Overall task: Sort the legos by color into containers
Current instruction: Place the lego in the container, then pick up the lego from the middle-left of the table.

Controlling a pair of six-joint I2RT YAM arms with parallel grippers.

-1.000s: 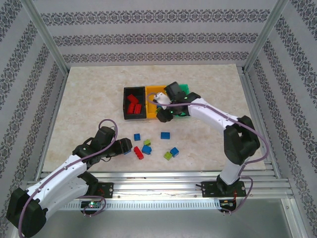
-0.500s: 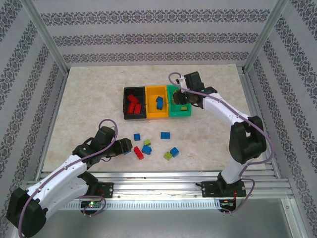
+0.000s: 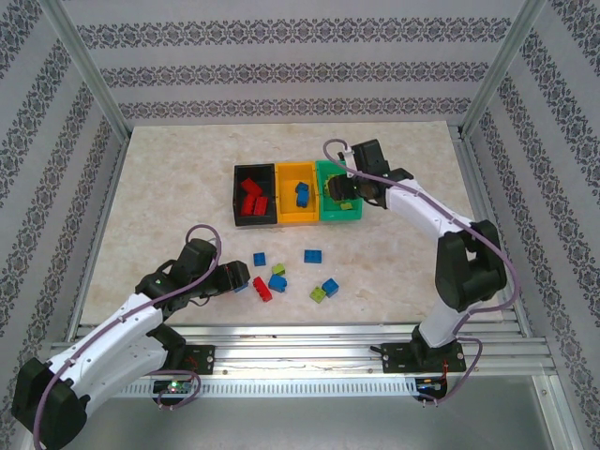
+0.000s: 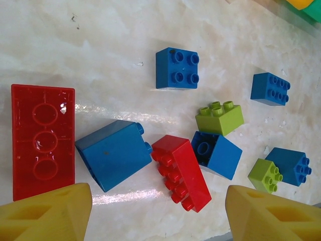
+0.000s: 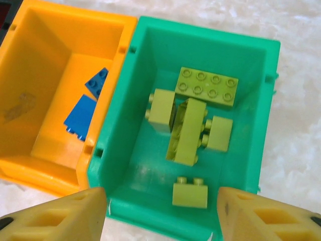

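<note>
Left gripper [image 4: 158, 217] and right gripper [image 5: 160, 218] hang released, empty. The small red studded plastic brick [image 4: 180, 173] looks light, rigid, slick; pinch its long smooth sides.

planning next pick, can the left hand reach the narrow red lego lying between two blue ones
Probably yes: the open left hand hovers above the narrow red plastic brick, though blue plastic bricks crowd both sides.

Left arm [image 3: 112, 333] rises to a high elbow back-left of its base, then reaches forward-right. Left gripper [image 3: 242, 280] points down, fingers [image 4: 45, 213] spread wide with nothing between them. Right arm [image 3: 422, 211] rises to a high elbow, then reaches far forward-left. Right gripper [image 3: 343, 191] faces down, fingers [image 5: 55, 216] apart, gripping nothing.
</note>
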